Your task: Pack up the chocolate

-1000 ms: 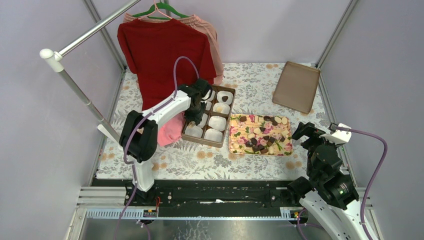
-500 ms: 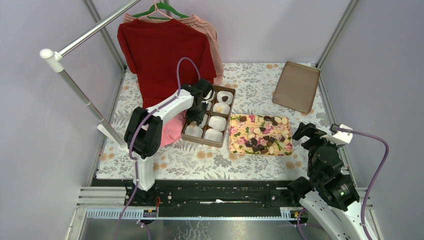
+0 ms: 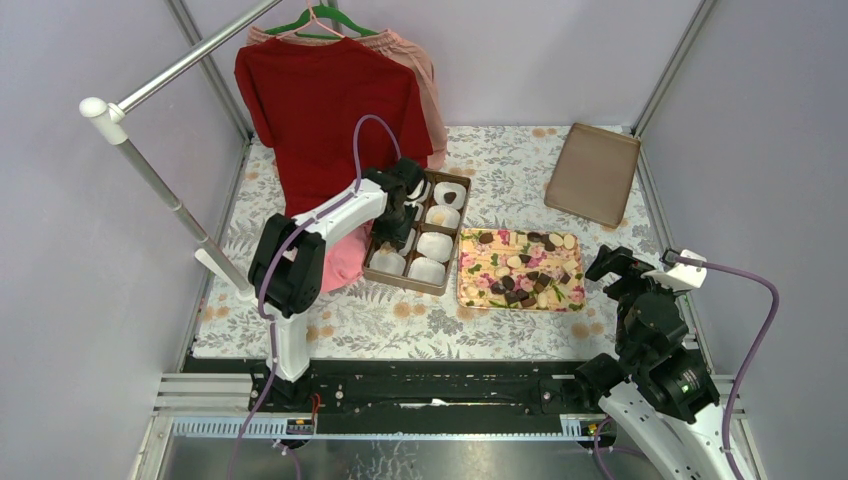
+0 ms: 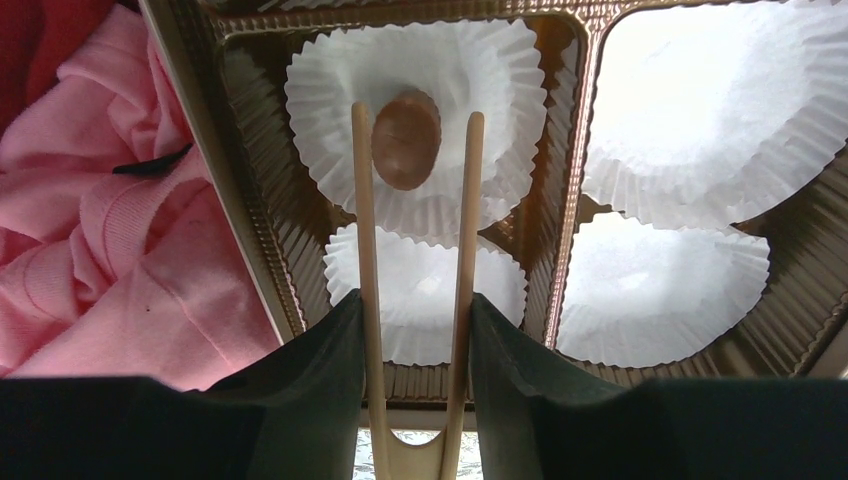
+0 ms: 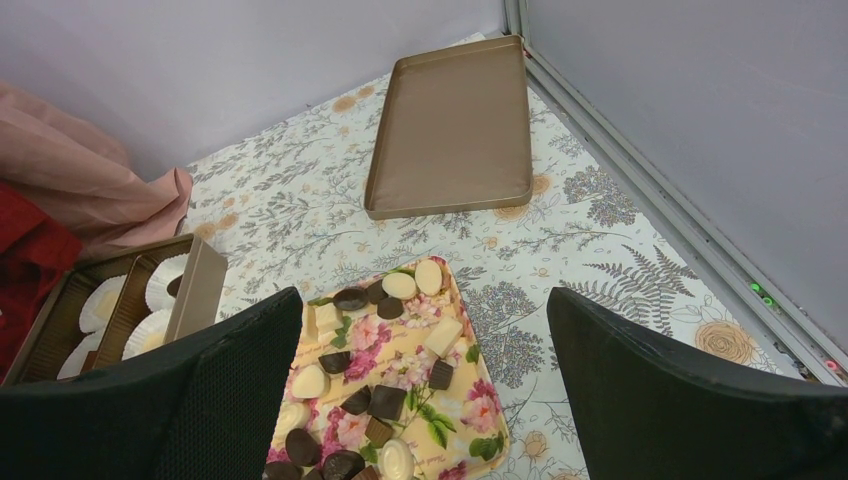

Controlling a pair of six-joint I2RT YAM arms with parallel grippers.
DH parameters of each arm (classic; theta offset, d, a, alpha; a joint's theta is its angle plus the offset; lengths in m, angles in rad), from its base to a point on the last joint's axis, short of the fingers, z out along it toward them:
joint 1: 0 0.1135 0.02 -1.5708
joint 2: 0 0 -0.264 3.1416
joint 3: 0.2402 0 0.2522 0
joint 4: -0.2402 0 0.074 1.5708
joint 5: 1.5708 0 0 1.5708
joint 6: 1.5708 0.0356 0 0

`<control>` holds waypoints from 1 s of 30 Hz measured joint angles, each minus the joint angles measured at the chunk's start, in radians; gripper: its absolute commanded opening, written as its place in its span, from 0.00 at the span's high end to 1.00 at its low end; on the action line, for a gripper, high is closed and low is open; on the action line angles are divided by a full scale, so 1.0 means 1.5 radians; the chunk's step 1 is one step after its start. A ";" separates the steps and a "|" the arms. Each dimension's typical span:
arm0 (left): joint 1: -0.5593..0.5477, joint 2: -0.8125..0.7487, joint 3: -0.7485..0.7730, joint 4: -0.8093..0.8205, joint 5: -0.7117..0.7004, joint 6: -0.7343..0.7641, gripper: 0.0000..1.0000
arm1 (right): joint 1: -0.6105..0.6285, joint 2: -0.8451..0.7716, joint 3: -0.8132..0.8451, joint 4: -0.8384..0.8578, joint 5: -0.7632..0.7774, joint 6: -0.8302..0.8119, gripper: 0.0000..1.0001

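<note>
In the left wrist view my left gripper [image 4: 413, 300] is shut on a pair of wooden tongs [image 4: 366, 250]. Its tips straddle a brown oval chocolate [image 4: 405, 140] lying in a white paper cup [image 4: 330, 90] of the gold box [image 4: 250, 200]; the right tip stands clear of the piece. From above, the left gripper [image 3: 400, 215] hangs over the box's [image 3: 372, 262] left column. Several dark and pale chocolate pieces [image 3: 520, 280] lie on the flowered tray [image 3: 465, 300]. My right gripper [image 3: 610, 270] is open and holds nothing, beside the tray's right end; its wrist view shows chocolates [image 5: 385, 400] between the wide fingers.
Some of the box's other paper cups [image 4: 700, 130] hold chocolates. A brown lid [image 3: 592, 172] lies at the back right. A red shirt [image 3: 320, 110] hangs on a rack [image 3: 150, 170] at the back left, and pink cloth [image 3: 340, 262] lies against the box's left side.
The left arm's elbow has shifted slightly to the right while its gripper stayed over the box. The right arm has barely moved.
</note>
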 measured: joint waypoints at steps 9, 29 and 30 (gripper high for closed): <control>0.000 -0.032 -0.003 -0.001 0.010 0.000 0.54 | 0.000 -0.001 0.000 0.000 0.000 0.000 0.00; -0.180 -0.130 -0.006 -0.003 0.091 0.016 0.53 | 0.000 -0.004 -0.001 0.000 -0.002 0.000 0.00; -0.191 -0.129 -0.006 -0.003 0.093 0.019 0.53 | 0.000 -0.004 -0.001 0.000 -0.002 0.000 0.00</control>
